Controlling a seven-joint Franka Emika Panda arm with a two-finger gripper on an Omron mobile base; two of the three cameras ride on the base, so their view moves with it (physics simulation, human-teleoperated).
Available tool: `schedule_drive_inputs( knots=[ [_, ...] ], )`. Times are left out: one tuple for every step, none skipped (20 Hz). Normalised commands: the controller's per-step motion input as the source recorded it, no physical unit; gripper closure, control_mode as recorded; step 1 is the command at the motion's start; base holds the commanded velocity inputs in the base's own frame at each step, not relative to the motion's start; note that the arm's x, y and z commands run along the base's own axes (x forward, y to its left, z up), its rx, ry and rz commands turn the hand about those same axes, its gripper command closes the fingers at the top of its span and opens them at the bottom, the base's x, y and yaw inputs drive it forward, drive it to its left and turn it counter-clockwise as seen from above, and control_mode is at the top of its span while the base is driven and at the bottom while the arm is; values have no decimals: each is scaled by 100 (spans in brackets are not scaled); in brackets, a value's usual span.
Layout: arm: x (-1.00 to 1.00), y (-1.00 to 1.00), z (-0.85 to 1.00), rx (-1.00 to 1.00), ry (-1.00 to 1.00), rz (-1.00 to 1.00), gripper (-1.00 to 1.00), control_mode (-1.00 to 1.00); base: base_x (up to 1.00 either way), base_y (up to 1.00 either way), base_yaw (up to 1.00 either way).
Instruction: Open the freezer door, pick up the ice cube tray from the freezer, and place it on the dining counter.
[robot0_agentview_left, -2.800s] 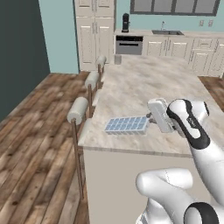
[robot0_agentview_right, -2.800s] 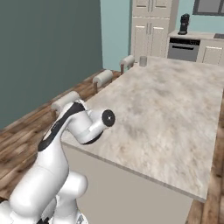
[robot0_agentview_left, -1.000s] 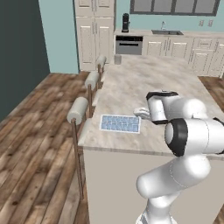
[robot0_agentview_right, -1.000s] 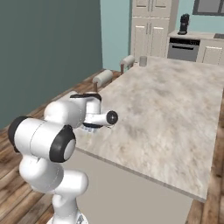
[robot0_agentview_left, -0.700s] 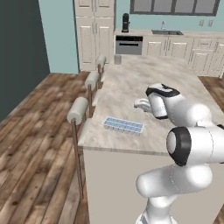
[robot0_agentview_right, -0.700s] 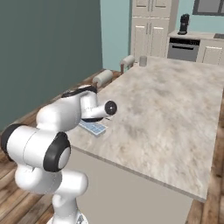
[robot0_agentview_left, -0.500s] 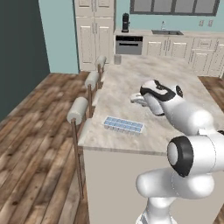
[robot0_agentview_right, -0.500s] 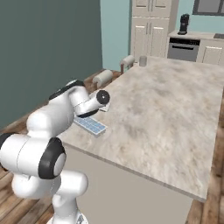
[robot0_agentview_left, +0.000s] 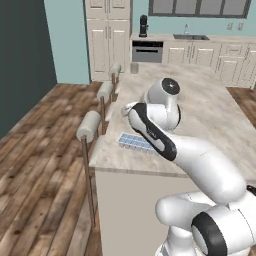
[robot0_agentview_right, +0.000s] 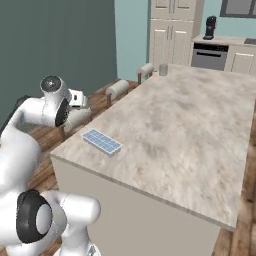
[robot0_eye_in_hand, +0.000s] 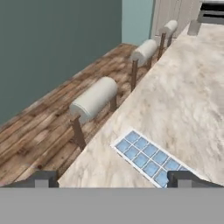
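Dining counter (robot0_agentview_right: 200, 135): one, a large island with a beige marbled stone top and a cream base.

Ice cube tray (robot0_agentview_right: 102, 141): one, pale blue with a grid of square compartments, in two rows as far as the hand view (robot0_eye_in_hand: 151, 158) shows. It lies flat on the dining counter near the corner closest to the robot, just in from the stool-side edge. From the left base view (robot0_agentview_left: 136, 142) its far end is hidden behind the arm. Nothing touches it.

Stools: three, round-backed with pale cushioned rolls on dark posts, lined up along one edge of the dining counter. The nearest (robot0_eye_in_hand: 94, 101) stands just beside the tray's corner of the counter, the next (robot0_eye_in_hand: 144, 51) further along, the third (robot0_eye_in_hand: 169, 27) near the far end.

Gripper (robot0_eye_in_hand: 111, 180): one, two dark fingertips set wide apart, jaws open and holding nothing. It hovers above the dining counter, apart from the tray, which lies below and between the tips, nearer one.

Small gray cup (robot0_agentview_right: 163, 69): one, upright at the far end of the dining counter.

Beyond the dining counter: one black coffee machine (robot0_agentview_right: 210, 26) on the far worktop, one built-in oven (robot0_agentview_left: 146, 51).
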Motion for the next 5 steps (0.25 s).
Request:
schedule_drive_inputs(
  knots=[
    [-74,100,97,-33,0,7,-100,-100,0,0,0],
    [-74,100,88,-30,0,6,-100,-100,0,0,0],
    [-83,85,73,-24,0,6,-100,-100,0,0,0],
    [-83,72,56,-20,-1,6,-100,-100,0,0,0],
    [-81,70,31,-21,-4,6,-100,-100,0,0,0]
  ],
)
